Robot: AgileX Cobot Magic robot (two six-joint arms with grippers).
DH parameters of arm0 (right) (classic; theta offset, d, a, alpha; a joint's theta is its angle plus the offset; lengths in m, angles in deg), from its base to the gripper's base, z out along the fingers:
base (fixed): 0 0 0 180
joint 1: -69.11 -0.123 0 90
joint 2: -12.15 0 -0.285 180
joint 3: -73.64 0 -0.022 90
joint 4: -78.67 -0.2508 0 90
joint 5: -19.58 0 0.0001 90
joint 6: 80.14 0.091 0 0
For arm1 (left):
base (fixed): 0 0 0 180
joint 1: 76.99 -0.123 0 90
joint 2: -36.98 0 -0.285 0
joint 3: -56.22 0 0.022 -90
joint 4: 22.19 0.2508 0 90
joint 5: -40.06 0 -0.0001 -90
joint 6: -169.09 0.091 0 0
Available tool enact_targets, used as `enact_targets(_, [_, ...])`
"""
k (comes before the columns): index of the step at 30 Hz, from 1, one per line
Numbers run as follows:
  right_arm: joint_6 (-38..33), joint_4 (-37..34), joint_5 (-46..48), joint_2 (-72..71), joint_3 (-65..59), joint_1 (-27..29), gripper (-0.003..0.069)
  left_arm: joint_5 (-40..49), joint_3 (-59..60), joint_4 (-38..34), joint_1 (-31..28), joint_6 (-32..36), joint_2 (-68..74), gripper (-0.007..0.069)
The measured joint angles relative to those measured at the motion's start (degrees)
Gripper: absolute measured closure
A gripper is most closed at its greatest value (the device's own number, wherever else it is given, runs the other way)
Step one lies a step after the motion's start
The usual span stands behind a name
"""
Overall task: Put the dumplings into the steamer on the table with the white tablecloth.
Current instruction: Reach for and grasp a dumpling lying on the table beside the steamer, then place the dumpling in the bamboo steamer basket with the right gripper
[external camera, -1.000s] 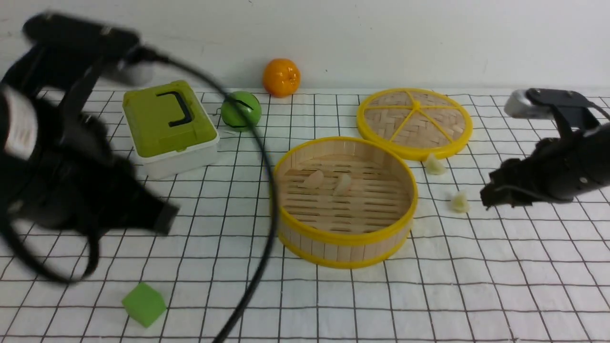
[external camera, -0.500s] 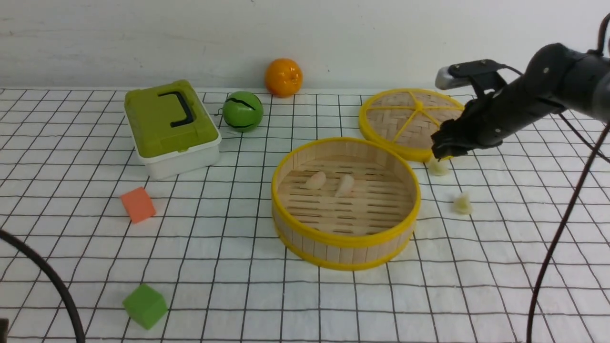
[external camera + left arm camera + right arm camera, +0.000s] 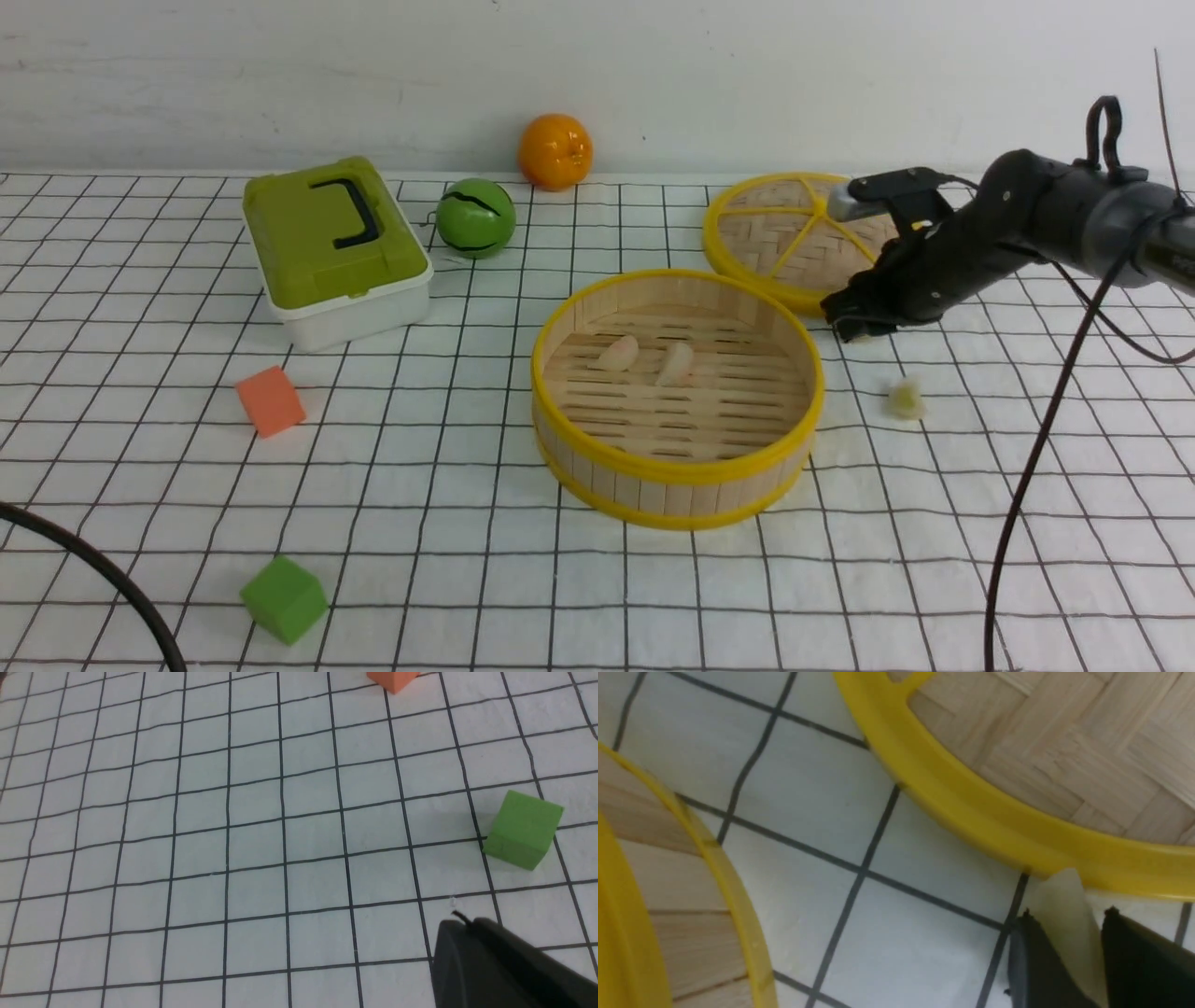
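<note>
The steamer (image 3: 677, 467) stands mid-table on the white tablecloth (image 3: 420, 420). Two pinkish dumplings (image 3: 618, 353) (image 3: 674, 362) lie on its slatted floor. One yellow-green dumpling (image 3: 904, 399) lies on the cloth to its right. My right gripper (image 3: 854, 327) is down at the cloth between the steamer and the lid (image 3: 794, 233). In the right wrist view the gripper (image 3: 1068, 913) is shut on the other yellow-green dumpling (image 3: 1064, 891), beside the lid's rim (image 3: 971, 807). My left gripper (image 3: 460, 921) is shut and empty over bare cloth; it is out of the front view.
A green cube (image 3: 283, 597) and an orange cube (image 3: 270, 400) lie at the left. A green-lidded box (image 3: 331, 243), a green ball (image 3: 474, 217) and an orange (image 3: 555, 151) stand at the back. A black cable (image 3: 93, 569) crosses the front left corner.
My left arm has drawn back out of the front view. My right gripper has moved left and down from beside the near dumpling onto the dumpling by the lid.
</note>
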Motion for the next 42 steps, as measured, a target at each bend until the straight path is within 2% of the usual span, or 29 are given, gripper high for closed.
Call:
enact_targets(7, [1.0,0.0,6.3,-2.7,0.2,-0.1,0.0484,-0.2,0.1,0.1,0.0,-0.9,0.0,0.0636])
enact_targets(13, [6.6,-1.5,11.7,-12.6,0.5,-1.1,0.0485,-0.9,0.0,-2.0,0.0,-1.1,0.0,0.0636])
enact_targets(17, [11.9,-3.3,13.2,-16.7,0.8,-5.0,0.0485,-3.7,0.0,-4.0,0.0,-1.1,-0.2,0.0636])
enact_targets(18, [13.9,-3.2,13.2,-17.0,0.6,-8.1,0.0485,-5.0,0.0,-4.6,0.0,-1.1,-0.5,0.0636])
enact_targets(21, [15.7,-1.6,12.3,-16.7,-1.9,-12.3,0.0486,-6.1,0.0,-5.2,0.0,-1.1,-0.8,0.0636])
enact_targets(24, [19.6,2.8,8.0,-15.9,-7.3,-16.1,0.0487,-7.1,0.0,-5.7,0.0,-1.1,-1.2,0.0636])
enact_targets(25, [22.9,5.4,3.7,-15.5,-9.9,-17.1,0.0487,-7.6,0.0,-5.7,0.0,-1.1,-1.4,0.0636])
enact_targets(30, [31.5,9.5,-6.3,-13.2,-13.9,-16.7,0.0489,-8.9,0.0,-6.0,0.0,-1.1,-1.5,0.0636])
enact_targets(35, [34.1,9.9,-7.3,-10.7,-14.0,-17.0,0.0487,-9.7,0.1,-6.7,0.0,-1.1,-1.5,0.0633])
enact_targets(38, [34.3,10.0,-7.5,-10.5,-14.0,-17.2,0.0458,-10.1,0.1,-7.2,0.0,-1.1,-1.5,0.0631])
enact_targets(42, [34.3,9.8,-7.7,-10.3,-14.0,-17.3,0.0323,-11.0,0.1,-7.6,0.0,-1.1,-1.5,0.0627])
